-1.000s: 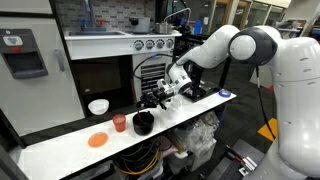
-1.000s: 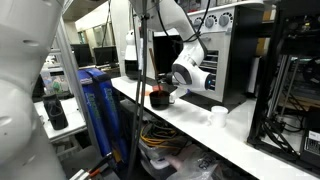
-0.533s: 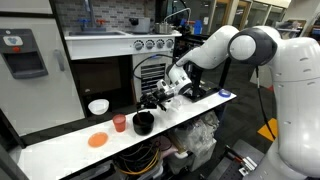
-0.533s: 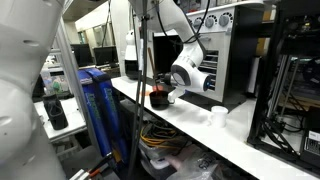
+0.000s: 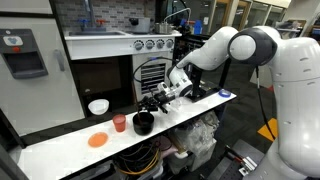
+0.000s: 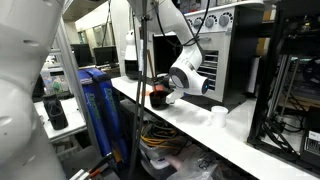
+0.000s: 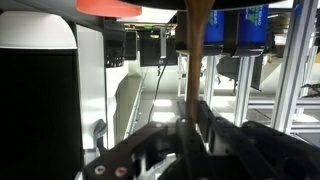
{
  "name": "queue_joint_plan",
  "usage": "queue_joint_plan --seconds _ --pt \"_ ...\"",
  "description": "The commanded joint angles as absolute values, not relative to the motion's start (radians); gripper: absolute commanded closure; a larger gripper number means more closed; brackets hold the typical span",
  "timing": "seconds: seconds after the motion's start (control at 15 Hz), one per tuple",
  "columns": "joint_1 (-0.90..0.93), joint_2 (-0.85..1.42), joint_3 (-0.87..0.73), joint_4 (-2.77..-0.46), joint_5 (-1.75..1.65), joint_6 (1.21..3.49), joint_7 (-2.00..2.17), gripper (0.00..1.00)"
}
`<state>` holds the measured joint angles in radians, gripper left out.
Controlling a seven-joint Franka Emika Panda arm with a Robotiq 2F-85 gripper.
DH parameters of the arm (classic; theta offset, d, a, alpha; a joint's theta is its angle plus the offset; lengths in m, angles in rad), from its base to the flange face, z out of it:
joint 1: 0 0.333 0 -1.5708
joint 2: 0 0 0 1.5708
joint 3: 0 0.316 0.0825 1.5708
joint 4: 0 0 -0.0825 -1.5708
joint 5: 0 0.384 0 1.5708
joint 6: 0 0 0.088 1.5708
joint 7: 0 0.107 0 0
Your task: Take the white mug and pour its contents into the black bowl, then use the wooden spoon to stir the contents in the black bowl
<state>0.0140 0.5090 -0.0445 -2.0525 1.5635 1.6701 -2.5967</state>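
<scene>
One arm (image 5: 240, 48) reached down over the white tabletop (image 5: 60, 150), and in both exterior views its fingers (image 5: 153, 101) hung just above the black bowl (image 5: 143, 124). In the wrist view the fingers (image 7: 207, 135) were pressed in on the wooden spoon (image 7: 191, 70), pinching its slim brown handle between them. The handle ran straight away from the fingers toward the top of that view.

Whether the spoon's far end touched the inside of the black bowl could not be told, because the bowl's side hid it in the exterior views. The black bowl (image 6: 157, 100) stood upright on the tabletop, and its inside was too dark to make out.

A red cup (image 5: 120, 123) stood just beside the black bowl, on the side away from where the arm came in. A flat orange disc (image 5: 97, 141) lay beyond the red cup, well apart from the black bowl. A wider round white vessel (image 5: 98, 106) sat behind the back edge of the tabletop, also well apart from the black bowl.

The white mug (image 6: 218, 116) stood upright on the tabletop, well apart from the black bowl on the side where the arm came in. Nothing touched it.
</scene>
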Motion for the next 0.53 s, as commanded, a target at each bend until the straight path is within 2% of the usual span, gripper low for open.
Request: queue_joint_plan --seconds 0.0,0.47 --pt "-0.001 0.498 -0.045 -2.069 1.562 1.655 -2.604 0.97" --pt "-0.015 0.487 -0.07 -2.089 1.547 1.661 -2.604 0.97"
